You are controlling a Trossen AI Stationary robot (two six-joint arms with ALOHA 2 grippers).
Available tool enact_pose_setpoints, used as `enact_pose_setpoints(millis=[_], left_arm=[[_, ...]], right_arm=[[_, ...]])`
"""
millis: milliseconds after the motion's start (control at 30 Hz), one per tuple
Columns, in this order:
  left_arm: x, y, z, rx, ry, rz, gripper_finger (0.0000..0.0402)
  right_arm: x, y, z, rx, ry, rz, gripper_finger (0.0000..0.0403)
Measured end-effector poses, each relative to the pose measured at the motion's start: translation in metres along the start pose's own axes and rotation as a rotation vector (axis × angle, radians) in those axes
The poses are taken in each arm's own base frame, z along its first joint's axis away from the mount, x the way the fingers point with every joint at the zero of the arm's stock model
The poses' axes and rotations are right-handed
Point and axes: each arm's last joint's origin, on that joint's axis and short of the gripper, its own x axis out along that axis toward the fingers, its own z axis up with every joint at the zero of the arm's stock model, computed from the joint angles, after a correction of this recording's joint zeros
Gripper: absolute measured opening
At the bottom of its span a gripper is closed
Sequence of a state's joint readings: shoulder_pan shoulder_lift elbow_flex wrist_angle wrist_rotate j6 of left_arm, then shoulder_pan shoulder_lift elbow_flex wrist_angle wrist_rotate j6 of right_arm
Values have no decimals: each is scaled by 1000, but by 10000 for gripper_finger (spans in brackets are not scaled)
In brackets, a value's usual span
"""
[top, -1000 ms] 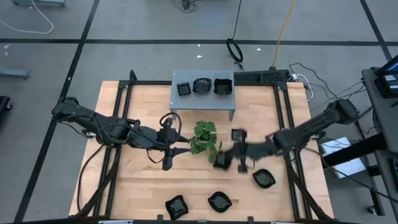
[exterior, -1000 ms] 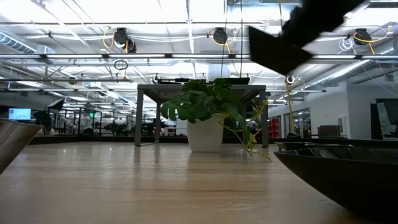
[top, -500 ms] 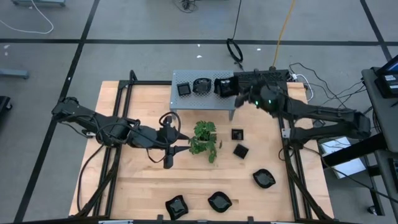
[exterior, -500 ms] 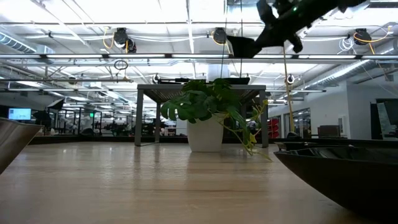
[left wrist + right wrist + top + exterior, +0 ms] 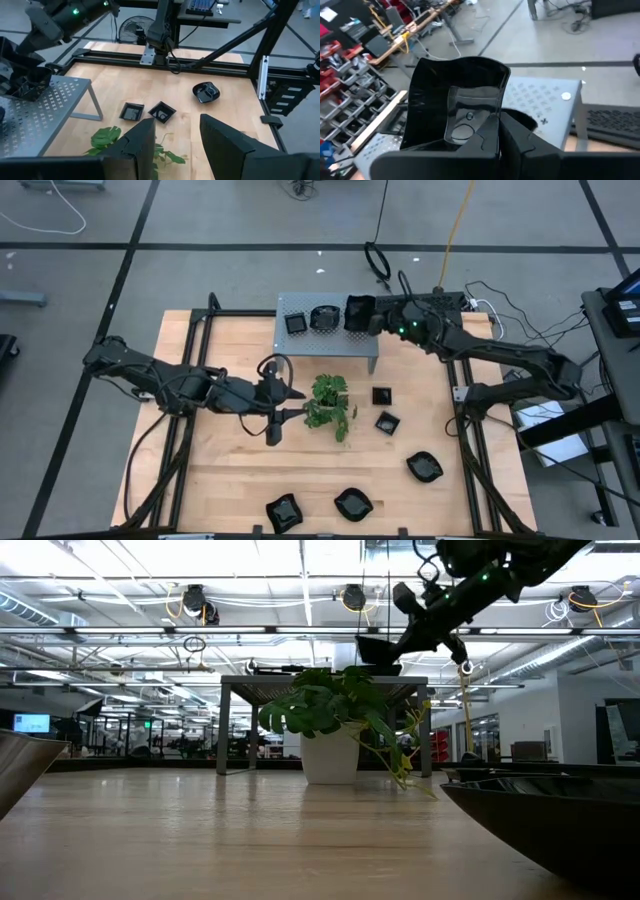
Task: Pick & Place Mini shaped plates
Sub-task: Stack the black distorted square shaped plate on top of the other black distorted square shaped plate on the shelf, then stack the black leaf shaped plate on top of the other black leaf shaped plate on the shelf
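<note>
Right gripper (image 5: 375, 318) clamped on a black plate (image 5: 455, 107), tilted over the shelf (image 5: 300, 340) for setting down. Left gripper (image 5: 175, 137) fingers apart, waiting beside the plant (image 5: 328, 400).

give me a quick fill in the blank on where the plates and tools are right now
The right tool is shut on a black plate above the grey ____. 
The left tool waits open beside the green ____. 
Along the table's near edge lie ____ black plates. 
Two small ____ plates lie right of the plant.

Missing words: shelf; plant; three; square
</note>
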State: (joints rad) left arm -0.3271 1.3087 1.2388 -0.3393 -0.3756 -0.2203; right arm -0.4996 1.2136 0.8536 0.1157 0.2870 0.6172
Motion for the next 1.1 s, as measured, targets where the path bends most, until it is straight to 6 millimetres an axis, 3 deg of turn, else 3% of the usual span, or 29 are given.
enact_pose_setpoints(millis=[400, 800, 933, 1100], left_arm=[[0, 0, 0, 7, 1, -1, 159], [0, 0, 0, 8, 1, -4, 159], [0, 0, 0, 10, 5, -3, 159], [0, 0, -3, 20, 30, 2, 159]], right_arm=[[4, -2, -2, -4, 11, -11, 5], [4, 2, 3, -92, -41, 26, 85], [-2, 8, 7, -219, -32, 152, 109], [-21, 19, -2, -333, 123, 381, 118]])
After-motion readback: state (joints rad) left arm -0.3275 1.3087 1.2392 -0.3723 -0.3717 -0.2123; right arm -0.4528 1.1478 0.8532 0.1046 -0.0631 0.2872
